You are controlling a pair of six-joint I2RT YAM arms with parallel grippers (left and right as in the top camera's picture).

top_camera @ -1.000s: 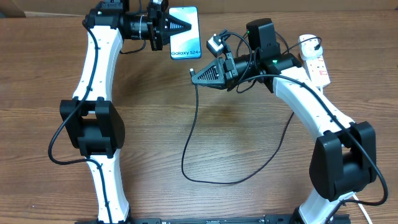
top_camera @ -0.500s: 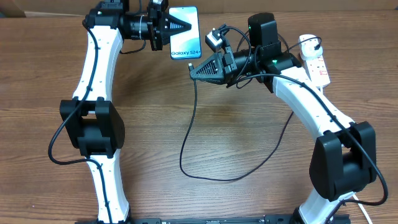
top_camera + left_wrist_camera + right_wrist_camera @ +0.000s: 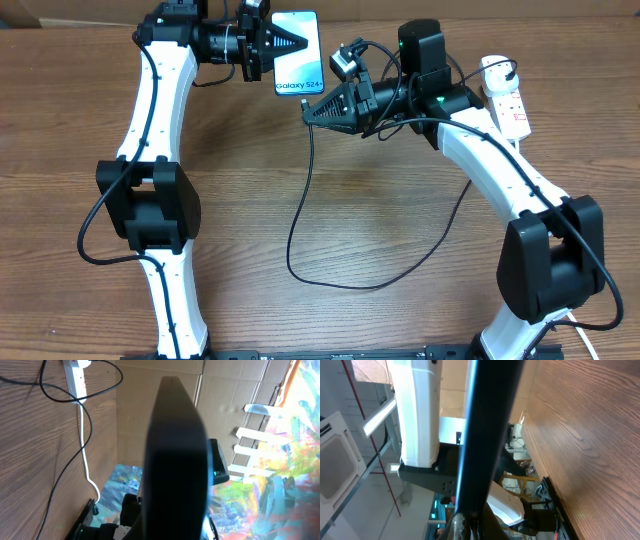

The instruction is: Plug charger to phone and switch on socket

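Observation:
My left gripper (image 3: 296, 42) is shut on the phone (image 3: 302, 66) and holds it off the table at the back, its blue-white screen facing up. In the left wrist view the phone (image 3: 175, 460) is a dark edge filling the middle. My right gripper (image 3: 308, 108) is shut on the connector end of the charger, whose black cable (image 3: 300, 210) hangs down and loops over the table. The tip sits right at the phone's lower end. In the right wrist view it (image 3: 462, 520) meets the phone's dark edge (image 3: 485, 435). I cannot tell whether it is inserted. The socket (image 3: 506, 95) lies at the back right with the charger's plug in it.
The cable's loop (image 3: 340, 285) lies across the wooden table (image 3: 240, 180) and runs back up to the right. The socket (image 3: 75, 375) and its thick white cord (image 3: 84, 435) also show in the left wrist view. A cardboard wall stands behind the table.
My right gripper has moved up and to the left with the connector, closer to the phone's lower end. The cable loop has shifted slightly left. The left arm has held still.

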